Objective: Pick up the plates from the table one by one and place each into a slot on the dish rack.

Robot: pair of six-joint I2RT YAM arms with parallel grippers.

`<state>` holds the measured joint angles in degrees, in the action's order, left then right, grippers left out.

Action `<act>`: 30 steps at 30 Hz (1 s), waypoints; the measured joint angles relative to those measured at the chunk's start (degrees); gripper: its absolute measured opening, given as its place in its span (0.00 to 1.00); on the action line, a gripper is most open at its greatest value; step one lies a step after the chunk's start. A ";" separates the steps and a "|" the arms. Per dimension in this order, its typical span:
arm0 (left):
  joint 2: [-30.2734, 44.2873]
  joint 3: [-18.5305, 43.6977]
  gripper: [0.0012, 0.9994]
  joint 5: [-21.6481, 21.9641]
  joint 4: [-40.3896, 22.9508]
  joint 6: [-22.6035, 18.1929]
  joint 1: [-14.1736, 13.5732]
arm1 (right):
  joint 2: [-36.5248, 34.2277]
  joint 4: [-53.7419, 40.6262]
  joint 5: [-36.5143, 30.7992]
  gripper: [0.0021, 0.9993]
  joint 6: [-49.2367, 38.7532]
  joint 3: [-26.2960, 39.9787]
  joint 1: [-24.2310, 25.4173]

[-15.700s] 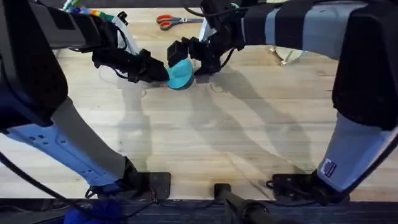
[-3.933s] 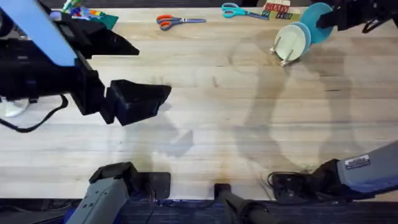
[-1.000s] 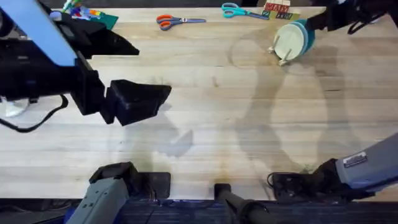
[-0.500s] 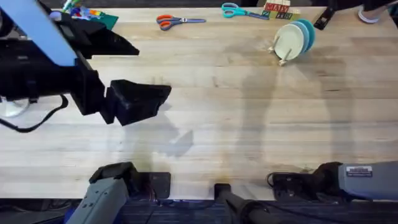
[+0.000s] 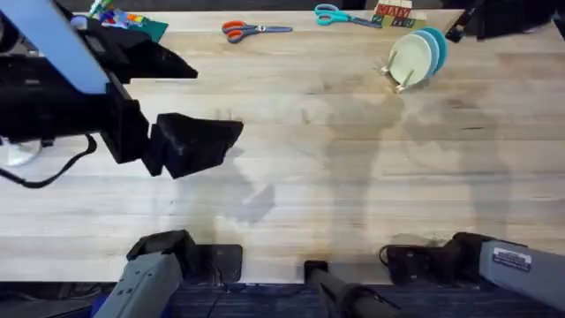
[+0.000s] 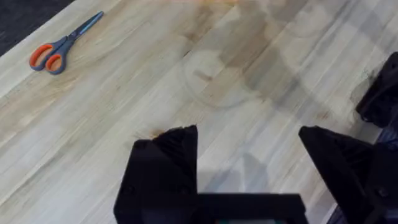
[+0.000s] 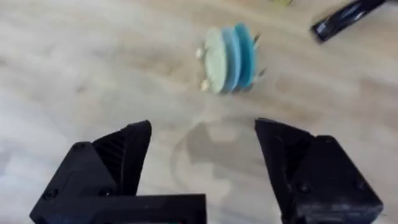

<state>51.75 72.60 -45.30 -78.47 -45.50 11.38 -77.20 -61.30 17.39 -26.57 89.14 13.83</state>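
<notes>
Nearest me, my left gripper [image 6: 245,171] hung over the bare table [image 5: 353,221], fingers spread and holding nothing. Farther out, my right gripper [image 7: 202,168] was spread wide and empty too, looking at the dish rack [image 5: 399,78] near the table's far right. The cream plate, the light blue plate and the teal plate [image 5: 434,49] stood on edge side by side in it, touching or nearly so. My worry: the rack looked light, so any careless brush by the right arm could tip it and roll all three plates out toward the blue scissors [image 5: 335,15].
</notes>
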 joint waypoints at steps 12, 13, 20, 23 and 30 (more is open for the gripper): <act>0.00 0.00 0.99 0.00 -0.01 0.01 0.01 | 9.97 -13.26 -0.02 1.00 1.29 0.00 -0.27; 0.00 0.00 0.99 0.00 0.01 0.01 0.01 | 11.00 -13.67 -0.02 1.00 1.31 0.00 -0.26; 0.00 0.00 0.99 0.00 0.00 0.00 0.01 | 18.38 -17.18 0.00 1.00 1.32 0.02 -0.26; 0.00 0.00 0.99 0.00 0.01 0.00 0.01 | 20.38 -19.53 0.00 1.00 1.32 0.07 -0.26; 0.00 0.00 0.99 0.00 -0.01 0.00 0.01 | 21.71 -22.10 -0.02 1.00 1.32 0.09 -0.27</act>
<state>51.75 72.60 -45.30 -78.48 -45.50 11.40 -55.48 -83.39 17.37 -25.26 89.23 13.56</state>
